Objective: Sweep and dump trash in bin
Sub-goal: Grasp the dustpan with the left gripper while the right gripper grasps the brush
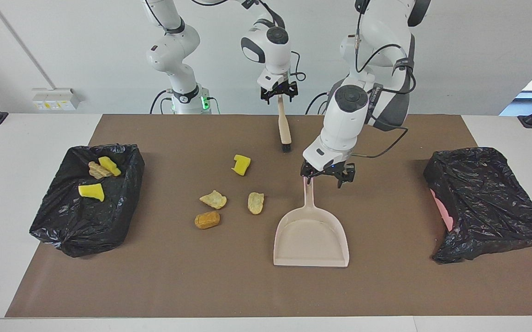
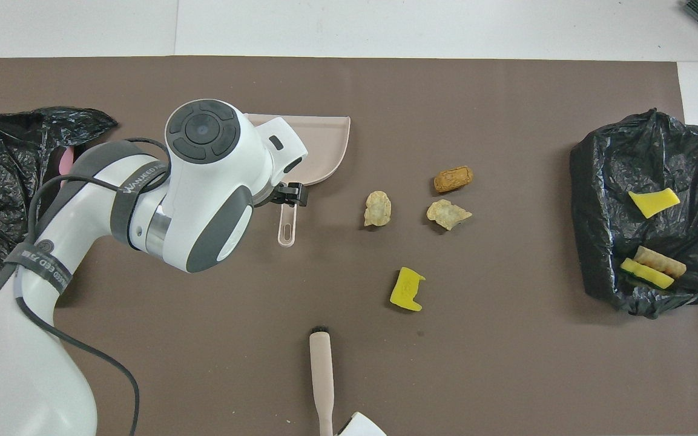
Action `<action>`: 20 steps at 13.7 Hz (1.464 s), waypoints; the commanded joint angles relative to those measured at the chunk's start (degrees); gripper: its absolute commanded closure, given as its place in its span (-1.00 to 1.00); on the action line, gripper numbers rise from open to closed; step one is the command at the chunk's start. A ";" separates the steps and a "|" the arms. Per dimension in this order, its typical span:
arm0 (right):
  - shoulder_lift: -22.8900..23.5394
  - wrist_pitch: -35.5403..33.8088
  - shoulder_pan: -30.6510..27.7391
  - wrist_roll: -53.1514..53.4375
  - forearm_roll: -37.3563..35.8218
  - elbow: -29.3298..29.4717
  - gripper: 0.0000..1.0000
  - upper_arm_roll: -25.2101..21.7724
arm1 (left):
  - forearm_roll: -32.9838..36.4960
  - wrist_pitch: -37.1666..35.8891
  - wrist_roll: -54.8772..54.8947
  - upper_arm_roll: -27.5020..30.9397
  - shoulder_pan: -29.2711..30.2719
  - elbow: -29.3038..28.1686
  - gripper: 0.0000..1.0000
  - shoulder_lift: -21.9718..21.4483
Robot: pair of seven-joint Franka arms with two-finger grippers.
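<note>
Trash [image 1: 212, 199] is partly done: three scraps lie in the black bin [image 1: 62, 221] by the table edge at the right arm's end. Four more wait mid-table, not swept yet. The right gripper [image 1: 278, 94] is spread wide at the top of the brush [image 1: 285, 133]. The left gripper [image 1: 326, 179], also spread wide, hangs over the handle of the dustpan [image 1: 310, 263] and pinches nothing. The second bin [image 1: 487, 198] sits at the left arm's end. Nothing seems to block the sweep.

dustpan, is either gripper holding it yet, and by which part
Nothing is held. The left gripper hangs open over the handle end of the dustpan. The right gripper is open at the handle end of the brush.
</note>
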 commanded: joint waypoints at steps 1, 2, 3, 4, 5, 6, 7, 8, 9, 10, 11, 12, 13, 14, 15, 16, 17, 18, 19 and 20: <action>0.20 2.10 0.89 1.12 1.02 -0.91 -0.16 -0.21 | 1.38 4.84 -4.14 0.80 -1.70 -2.71 -1.00 0.85; 0.63 2.10 1.67 1.20 1.02 -0.82 0.65 -0.29 | 1.38 7.91 -5.46 0.79 -1.70 -4.72 -1.00 0.95; 0.72 2.02 1.68 1.55 1.02 -0.82 1.00 -0.29 | 1.38 8.99 -6.25 0.88 -2.22 -5.27 -1.00 1.21; 1.25 1.93 1.59 2.08 1.02 -0.38 1.00 -0.29 | 1.56 9.35 -6.70 0.88 -3.01 -5.27 -1.00 2.60; 1.95 1.41 1.24 2.17 1.02 0.32 1.00 -0.29 | 1.73 9.26 -6.70 0.97 -3.02 -5.10 -1.00 2.79; 2.48 0.97 0.46 1.91 0.84 1.11 1.00 -0.38 | 1.99 9.09 -6.70 1.06 -3.02 -5.09 -1.00 2.79; 3.44 0.44 -0.51 1.91 0.67 2.33 1.00 -0.38 | 2.26 8.56 -6.61 1.06 -3.11 -5.27 -1.00 2.79; 3.54 -0.78 -1.56 1.73 0.23 3.22 1.00 -0.38 | 2.26 7.86 -6.44 1.06 -3.20 -5.27 -1.00 2.79; 2.76 -2.28 -2.53 1.56 0.14 3.66 1.00 -0.47 | 2.26 7.60 -6.26 1.06 -3.20 -5.27 -0.95 2.79; 1.53 -3.86 -3.41 1.56 0.05 4.10 1.00 -0.56 | 2.35 7.59 -6.26 1.06 -3.28 -5.27 -0.68 2.79; 0.04 -5.35 -4.11 1.56 -0.04 4.10 1.00 -0.64 | 2.35 7.59 -6.26 1.06 -3.28 -5.18 -0.43 2.79; -1.98 -7.45 -5.60 1.38 -0.65 4.02 1.00 -0.65 | 2.61 7.42 -6.26 1.06 -3.20 -4.92 0.04 2.71; -4.17 -10.26 -7.44 0.77 -1.61 4.10 1.00 -0.65 | 2.61 6.55 -6.43 1.15 -2.94 -4.66 0.50 2.44; -6.63 -13.59 -9.55 -0.28 -2.14 4.02 1.00 -0.65 | 2.61 6.45 -6.17 1.06 -2.76 -4.31 0.79 2.35; -9.53 -17.63 -12.44 -2.46 -2.76 3.93 1.00 -0.65 | 2.61 6.71 -6.09 1.06 -2.76 -4.13 0.87 2.35; -12.08 -21.59 -16.04 -5.18 -4.07 3.93 1.00 -0.65 | 2.61 6.19 -5.91 1.06 -2.84 -4.30 1.00 2.27; -13.76 -24.50 -19.47 -8.34 -5.91 3.84 1.00 -0.65 | 2.61 5.23 -5.82 1.15 -2.76 -4.30 1.00 1.31; -14.56 -26.27 -22.89 -11.59 -8.71 3.84 1.00 -0.65 | 2.70 4.09 -4.52 1.15 -2.41 -4.13 1.00 0.69; -14.57 -26.81 -27.28 -15.46 -12.22 4.01 1.00 -0.65 | 2.61 2.08 -1.28 1.23 -2.41 -4.13 1.00 -0.53; -13.78 -26.03 -31.67 -19.76 -15.21 4.45 1.00 -0.47 | 2.61 -1.08 2.84 1.49 -2.32 -4.13 1.00 -1.59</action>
